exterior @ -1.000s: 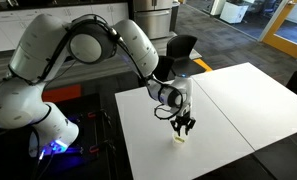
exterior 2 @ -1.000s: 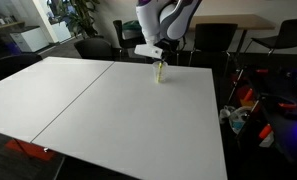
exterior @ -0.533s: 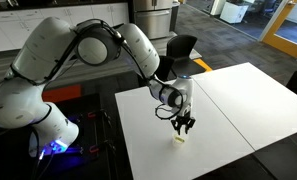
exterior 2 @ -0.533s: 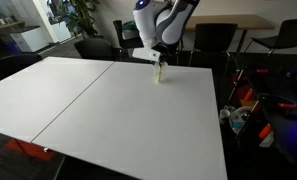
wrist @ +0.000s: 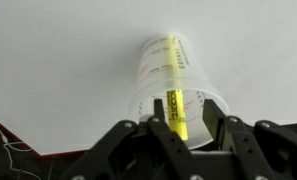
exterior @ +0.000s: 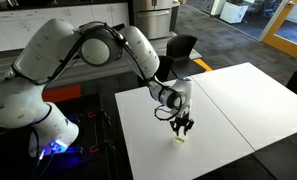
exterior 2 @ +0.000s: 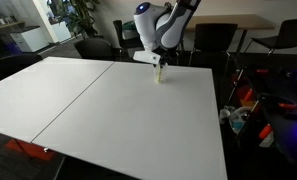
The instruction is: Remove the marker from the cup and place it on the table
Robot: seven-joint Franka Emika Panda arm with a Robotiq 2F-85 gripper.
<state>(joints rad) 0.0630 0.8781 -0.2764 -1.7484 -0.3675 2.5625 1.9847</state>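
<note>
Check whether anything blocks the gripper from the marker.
Nothing visible does. The open gripper hangs just above the cup, with the marker showing between its jaws.

A short, thin yellow stick-shaped marker (wrist: 175, 98) stands tilted inside a very small translucent whitish cup (wrist: 158, 75), its top leaning on the rim. The cup stands upright on one panel of the large white two-panel table (exterior: 228, 100), roughly midway between the seam and that panel's outer long edge.
</note>
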